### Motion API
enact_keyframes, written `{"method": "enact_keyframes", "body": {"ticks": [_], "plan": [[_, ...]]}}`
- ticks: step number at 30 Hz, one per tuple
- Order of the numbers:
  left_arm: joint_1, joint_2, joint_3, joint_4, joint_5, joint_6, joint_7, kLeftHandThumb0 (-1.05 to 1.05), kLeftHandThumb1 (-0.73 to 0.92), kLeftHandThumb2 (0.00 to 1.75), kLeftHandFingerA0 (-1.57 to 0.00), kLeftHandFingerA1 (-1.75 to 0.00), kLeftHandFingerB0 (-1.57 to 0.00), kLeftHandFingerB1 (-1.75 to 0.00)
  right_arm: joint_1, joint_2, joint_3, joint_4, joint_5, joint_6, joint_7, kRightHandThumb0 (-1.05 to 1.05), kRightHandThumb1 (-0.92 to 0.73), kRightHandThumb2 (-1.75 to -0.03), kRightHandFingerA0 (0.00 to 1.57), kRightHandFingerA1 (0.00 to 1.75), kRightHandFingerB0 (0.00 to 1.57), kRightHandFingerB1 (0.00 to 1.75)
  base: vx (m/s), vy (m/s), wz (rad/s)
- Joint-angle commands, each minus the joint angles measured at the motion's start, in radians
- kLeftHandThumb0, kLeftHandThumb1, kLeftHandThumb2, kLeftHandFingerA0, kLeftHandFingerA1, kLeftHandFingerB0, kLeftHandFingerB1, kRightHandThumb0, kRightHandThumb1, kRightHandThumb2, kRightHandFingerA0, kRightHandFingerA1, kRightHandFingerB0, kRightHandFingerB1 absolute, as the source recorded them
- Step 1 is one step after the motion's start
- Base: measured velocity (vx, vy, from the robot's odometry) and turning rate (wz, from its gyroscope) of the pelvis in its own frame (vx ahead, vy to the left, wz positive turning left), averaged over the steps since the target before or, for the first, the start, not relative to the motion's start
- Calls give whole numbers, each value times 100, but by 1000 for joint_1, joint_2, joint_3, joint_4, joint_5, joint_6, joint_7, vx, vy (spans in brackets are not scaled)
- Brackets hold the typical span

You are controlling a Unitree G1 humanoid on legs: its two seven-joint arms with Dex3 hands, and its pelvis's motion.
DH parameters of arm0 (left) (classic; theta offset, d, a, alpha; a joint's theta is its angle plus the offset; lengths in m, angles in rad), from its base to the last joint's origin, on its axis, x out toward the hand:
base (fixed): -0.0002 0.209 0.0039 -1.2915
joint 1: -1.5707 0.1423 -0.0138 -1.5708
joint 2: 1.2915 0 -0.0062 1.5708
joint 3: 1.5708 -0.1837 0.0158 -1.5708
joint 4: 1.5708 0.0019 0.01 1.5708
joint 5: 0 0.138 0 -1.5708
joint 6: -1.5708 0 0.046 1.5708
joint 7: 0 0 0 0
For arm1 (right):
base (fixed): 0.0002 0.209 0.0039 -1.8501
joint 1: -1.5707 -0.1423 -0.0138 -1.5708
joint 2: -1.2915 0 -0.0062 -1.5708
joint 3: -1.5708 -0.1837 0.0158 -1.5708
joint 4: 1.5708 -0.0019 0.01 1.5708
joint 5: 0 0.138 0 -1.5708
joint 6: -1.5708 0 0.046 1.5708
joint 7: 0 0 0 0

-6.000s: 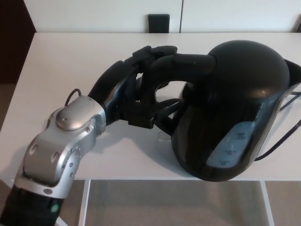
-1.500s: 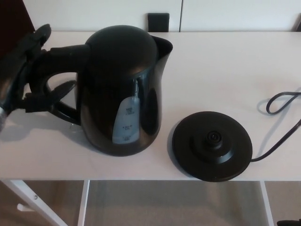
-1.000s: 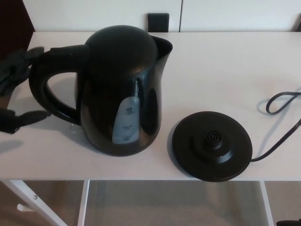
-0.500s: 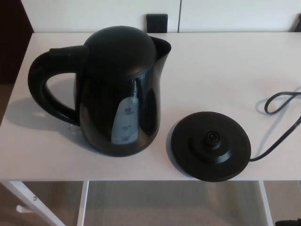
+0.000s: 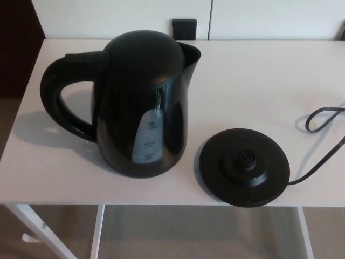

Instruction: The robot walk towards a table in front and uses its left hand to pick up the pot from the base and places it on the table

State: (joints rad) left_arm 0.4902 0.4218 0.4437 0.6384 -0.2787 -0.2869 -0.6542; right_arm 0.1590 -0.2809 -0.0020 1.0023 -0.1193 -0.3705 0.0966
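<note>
A white table (image 5: 259, 70) fills most of the view. Its top is smooth and evenly lit, with soft grey shadows lying on it. Behind its far edge stands a white wall (image 5: 108, 13), split by a thin upright seam (image 5: 210, 19). A small black square (image 5: 184, 27) sits against the wall at the table's edge. To the left rises a dark brown surface (image 5: 16, 54). Below the near edge, white legs (image 5: 98, 232) stand over a greyish tan floor (image 5: 199, 232).

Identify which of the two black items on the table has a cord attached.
The flat round base, right of the pot: its cord trails off rightward. The pot has none.
</note>
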Motion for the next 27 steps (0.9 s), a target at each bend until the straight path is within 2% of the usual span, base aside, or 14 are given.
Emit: {"method": "enact_keyframes", "body": {"ticks": [1, 2, 3, 8, 11, 13, 14, 18, 19, 20, 21, 23, 27], "plan": [[-25, -73, -133, 126, 154, -133, 80, -85, 60, 90, 0, 0, 0, 0, 19, -11, -4, 26, -8, -28, -31, -33, -65, -59, 64, 46, 50, 40, 0, 0, 0], [-46, -85, -177, 158, 188, -138, 80, -85, 60, 90, 0, 0, 0, 0, 17, -9, -3, 27, -11, -28, -38, -33, -65, -59, 64, 46, 50, 40, 0, 0, 0], [-64, -96, -224, 149, 238, -131, 132, -90, 62, 98, 0, -5, 0, -4, 14, -7, 3, 28, -19, -31, -46, -32, -65, -59, 64, 46, 50, 40, 0, 0, 0], [-125, -103, -267, 214, 219, -101, 181, -89, 62, 97, 0, -5, 0, -4, 23, 10, 1, 22, -15, -24, -58, -32, -66, -59, 62, 45, 49, 40, 0, 0, 0], [-234, -149, -276, 358, 234, -89, 318, -87, 62, 96, 0, -8, 0, -5, 62, 9, -15, 13, 6, -50, -43, -41, -67, -59, 52, 41, 41, 36, 0, 0, 0], [-252, -150, -284, 387, 243, -95, 340, -87, 62, 96, 0, -8, 0, -5, 66, 8, -16, 13, 6, -54, -41, -41, -67, -59, 52, 41, 41, 36, 0, 0, 0], [-272, -148, -304, 413, 268, -103, 370, -80, 53, 91, 0, -13, 0, -9, 60, 11, -11, 18, -1, -55, -45, -58, -71, -62, 37, 35, 30, 31, 0, 0, 0], [-308, -142, -344, 464, 303, -119, 423, -80, 53, 91, 0, -13, 0, -9, 49, 16, -3, 26, -11, -58, -51, -58, -71, -62, 37, 35, 30, 31, 0, 0, 0], [-301, -117, -430, 465, 414, -152, 509, -78, 50, 90, 0, -15, 0, -10, 39, 23, -18, 19, 7, -60, -54, -64, -58, -85, 25, 45, 19, 41, 0, 0, 0], [-300, -106, -469, 469, 461, -168, 549, -78, 50, 90, 0, -15, 0, -10, 35, 26, -25, 17, 14, -61, -55, -64, -58, -85, 25, 45, 19, 41, 0, 0, 0], [-299, -100, -482, 467, 466, -164, 552, -78, 50, 90, 0, -17, 0, -10, 34, 27, -31, 18, 18, -71, -58, -58, -72, -61, 31, 34, 23, 30, 0, 0, 0], [-295, -88, -495, 465, 452, -162, 535, -79, 50, 91, 0, -21, 0, -11, 33, 27, -37, 17, 21, -67, -60, -58, -73, -62, 30, 33, 22, 29, 0, 0, 0], [-286, -84, -483, 463, 407, -200, 521, -78, 50, 89, 0, -19, 0, -11, 24, 28, -46, 21, 21, -84, -61, -57, -74, -63, 26, 33, 21, 29, 0, 0, 0]]}}
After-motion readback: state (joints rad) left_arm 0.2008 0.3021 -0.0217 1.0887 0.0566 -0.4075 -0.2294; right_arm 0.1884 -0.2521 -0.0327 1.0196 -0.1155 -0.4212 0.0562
